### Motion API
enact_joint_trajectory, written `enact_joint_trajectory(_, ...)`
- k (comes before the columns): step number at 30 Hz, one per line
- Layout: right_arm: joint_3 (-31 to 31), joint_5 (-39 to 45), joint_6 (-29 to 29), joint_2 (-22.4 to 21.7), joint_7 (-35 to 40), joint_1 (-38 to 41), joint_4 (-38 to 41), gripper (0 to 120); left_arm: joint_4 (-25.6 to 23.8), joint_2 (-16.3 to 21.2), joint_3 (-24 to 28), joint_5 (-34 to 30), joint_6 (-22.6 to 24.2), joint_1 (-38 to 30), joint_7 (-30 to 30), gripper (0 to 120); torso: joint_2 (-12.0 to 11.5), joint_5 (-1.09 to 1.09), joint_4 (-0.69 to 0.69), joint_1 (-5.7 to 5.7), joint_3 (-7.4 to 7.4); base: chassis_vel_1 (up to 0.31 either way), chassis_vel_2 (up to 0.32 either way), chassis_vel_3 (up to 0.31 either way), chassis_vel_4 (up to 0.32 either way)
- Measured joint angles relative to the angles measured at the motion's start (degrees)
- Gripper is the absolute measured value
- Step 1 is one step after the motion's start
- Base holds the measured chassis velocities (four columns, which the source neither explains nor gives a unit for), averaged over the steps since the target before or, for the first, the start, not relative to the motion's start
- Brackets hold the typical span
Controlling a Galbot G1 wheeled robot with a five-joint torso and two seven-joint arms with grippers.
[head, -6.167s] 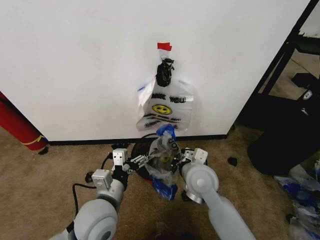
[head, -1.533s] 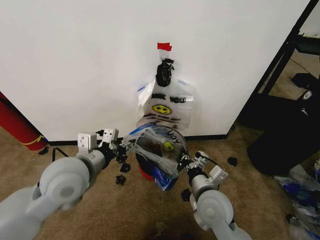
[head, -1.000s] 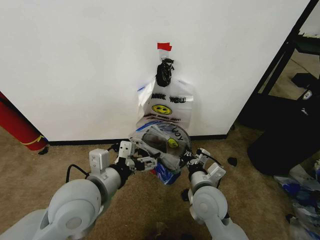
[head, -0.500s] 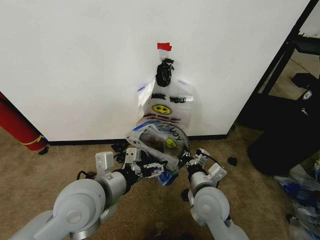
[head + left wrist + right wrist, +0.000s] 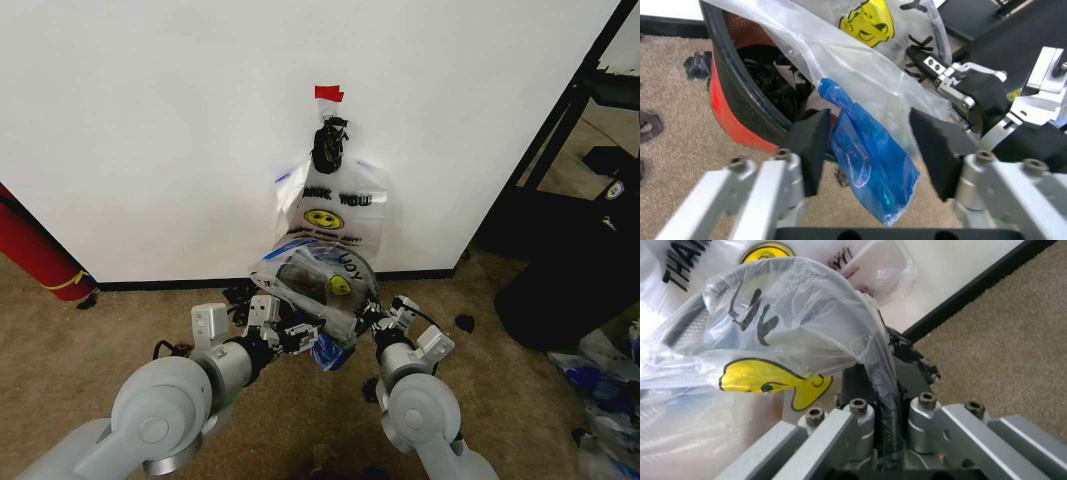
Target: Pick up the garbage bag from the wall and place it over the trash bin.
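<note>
The garbage bag [image 5: 318, 280] lies draped over the trash bin [image 5: 740, 95], which stands on the carpet floor [image 5: 120, 320] close to the wall [image 5: 150, 120]. The right gripper [image 5: 884, 427] holds a twisted part of the bag; its jaws are pressed together on the plastic. The left gripper [image 5: 870, 145] is near the bin's front rim, jaws half open and closing, with the bag's blue stripe [image 5: 870, 165] hanging between them. More bags [image 5: 335, 210] alike hang from the hook [image 5: 328, 140] above, under the red tape [image 5: 328, 93].
</note>
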Motion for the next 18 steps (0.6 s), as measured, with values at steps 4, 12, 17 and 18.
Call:
enact_joint_trajectory(4, 0.0, 0.1, -0.1, 0.0, 0.2, 0.1, 0.0, 0, 0.1, 0.3, -0.1, 0.1, 0.1, -0.2, 0.0, 30, 0.0, 0.00, 0.00, 0.00, 0.00, 0.000, 0.000, 0.000, 0.000)
enact_joint_trajectory(12, -0.4, 0.6, 0.1, -0.1, 0.7, 0.7, -0.1, 0, 0.4, 0.7, -0.1, 0.1, 0.9, -1.0, 0.2, 0, 0.0, 0.00, 0.00, 0.00, 0.00, 0.000, 0.000, 0.000, 0.000)
enact_joint_trajectory(17, -0.4, 1.2, 0.1, -0.5, 1.3, 1.3, 0.0, 0, 0.0, 0.7, -0.1, 0.1, 0.9, -0.6, 0.1, 0, 0.0, 0.00, 0.00, 0.00, 0.00, 0.000, 0.000, 0.000, 0.000)
enact_joint_trajectory(18, -0.3, 1.4, 0.1, -0.6, 1.3, 1.3, 0.0, 0, -0.1, 0.8, -0.2, 0.1, 0.9, -0.5, 0.1, 0, 0.0, 0.00, 0.00, 0.00, 0.00, 0.000, 0.000, 0.000, 0.000)
